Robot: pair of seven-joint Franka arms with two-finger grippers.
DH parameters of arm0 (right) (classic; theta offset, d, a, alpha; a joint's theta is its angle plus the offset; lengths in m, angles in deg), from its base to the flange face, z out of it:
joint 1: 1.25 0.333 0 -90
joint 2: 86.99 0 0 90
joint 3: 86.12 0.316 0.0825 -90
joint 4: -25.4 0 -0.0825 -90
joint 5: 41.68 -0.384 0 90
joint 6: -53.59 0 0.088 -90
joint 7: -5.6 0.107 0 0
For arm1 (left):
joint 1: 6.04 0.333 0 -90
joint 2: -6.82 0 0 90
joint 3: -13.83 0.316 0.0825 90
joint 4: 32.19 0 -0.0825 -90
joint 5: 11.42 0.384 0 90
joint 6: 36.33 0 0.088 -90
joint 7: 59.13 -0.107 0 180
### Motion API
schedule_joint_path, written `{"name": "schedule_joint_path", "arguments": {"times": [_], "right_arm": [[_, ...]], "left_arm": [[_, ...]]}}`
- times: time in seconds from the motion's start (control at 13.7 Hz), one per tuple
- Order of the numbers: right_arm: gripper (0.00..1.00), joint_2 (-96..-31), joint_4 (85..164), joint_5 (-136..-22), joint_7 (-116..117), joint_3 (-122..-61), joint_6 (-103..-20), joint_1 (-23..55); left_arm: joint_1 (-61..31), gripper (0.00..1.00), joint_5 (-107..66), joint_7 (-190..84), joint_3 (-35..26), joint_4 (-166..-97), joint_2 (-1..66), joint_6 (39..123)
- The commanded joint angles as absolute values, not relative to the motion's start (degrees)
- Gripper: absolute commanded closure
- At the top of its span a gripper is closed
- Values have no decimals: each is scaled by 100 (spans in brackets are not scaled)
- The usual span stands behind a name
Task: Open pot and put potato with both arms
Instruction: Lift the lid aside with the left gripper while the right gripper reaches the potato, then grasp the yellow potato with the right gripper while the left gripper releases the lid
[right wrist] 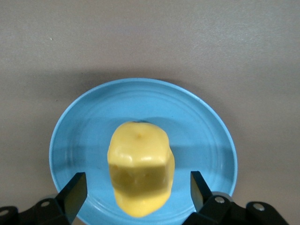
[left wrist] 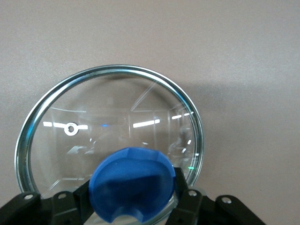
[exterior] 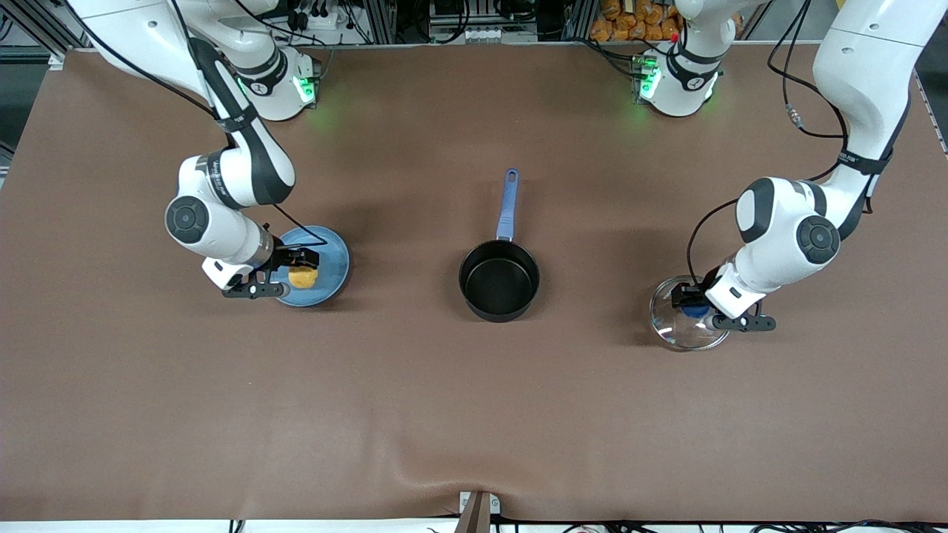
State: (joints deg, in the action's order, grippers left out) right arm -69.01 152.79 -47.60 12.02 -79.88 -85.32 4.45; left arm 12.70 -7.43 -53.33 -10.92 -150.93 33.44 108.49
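The black pot (exterior: pixel 499 280) stands open at the table's middle, its blue handle (exterior: pixel 507 206) pointing toward the arms' bases. The glass lid (exterior: pixel 669 326) lies on the table toward the left arm's end. My left gripper (exterior: pixel 692 309) is opening around the lid's blue knob (left wrist: pixel 132 180), a finger on each side. The lid's rim (left wrist: pixel 117 70) shows in the left wrist view. The yellow potato (exterior: pixel 303 277) lies on a blue plate (exterior: pixel 335 259) toward the right arm's end. My right gripper (exterior: pixel 302 268) is open, low over the plate, its fingers apart on either side of the potato (right wrist: pixel 139 161).
The blue plate (right wrist: pixel 197 122) is flat and shallow. Brown cloth covers the table (exterior: pixel 474 414). Bare cloth separates the plate, the pot and the lid. Arm bases and cables stand along the table's edge farthest from the front camera.
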Motion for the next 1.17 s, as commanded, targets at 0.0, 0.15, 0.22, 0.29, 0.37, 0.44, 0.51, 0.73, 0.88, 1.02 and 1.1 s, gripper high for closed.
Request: {"name": "schedule_joint_path", "arguments": {"times": [0.0, 0.15, 0.22, 0.29, 0.37, 0.44, 0.51, 0.73, 0.88, 1.02, 1.1], "right_arm": [[17, -6836, 15513, -4836, 1193, -8014, -8940, 481], [59, -6801, 15513, -4827, 1184, -8014, -8949, 473], [77, -6801, 15504, -4801, 1175, -8014, -8923, 473], [93, -6818, 15478, -4801, 1175, -8014, -8862, 455], [100, -6845, 15408, -4810, 1201, -8005, -8783, 490], [100, -6862, 15234, -4810, 1202, -7997, -8634, 534], [100, -6862, 14936, -4819, 1210, -8005, -8267, 586], [100, -6827, 13716, -4836, 1350, -8005, -6923, 788], [100, -6566, 12627, -4862, 1857, -7997, -6315, 1112], [100, -5952, 11345, -4863, 2517, -8005, -5726, 1499], [100, -5670, 10895, -4854, 2711, -8005, -5671, 1710]], "left_arm": [[1338, 22, -484, -5359, -1148, -15110, 3362, 10965], [1338, 19, -439, -5350, -1139, -15110, 3362, 10957], [1338, 19, -439, -5341, -1139, -15110, 3362, 10957], [1338, 19, -439, -5341, -1139, -15110, 3362, 10957], [1347, 19, -439, -5341, -1139, -15110, 3354, 10957], [1347, 19, -439, -5324, -1139, -15110, 3319, 10957], [1347, 19, -430, -5298, -1148, -15110, 3232, 10896], [1365, 12, -430, -5280, -1165, -15067, 2469, 10169], [1417, 12, -465, -5376, -1165, -15014, 1775, 9536], [1453, 8, -535, -5385, -1183, -14839, 1177, 8860], [1453, 0, -605, -5394, -1183, -14664, 991, 8491]]}}
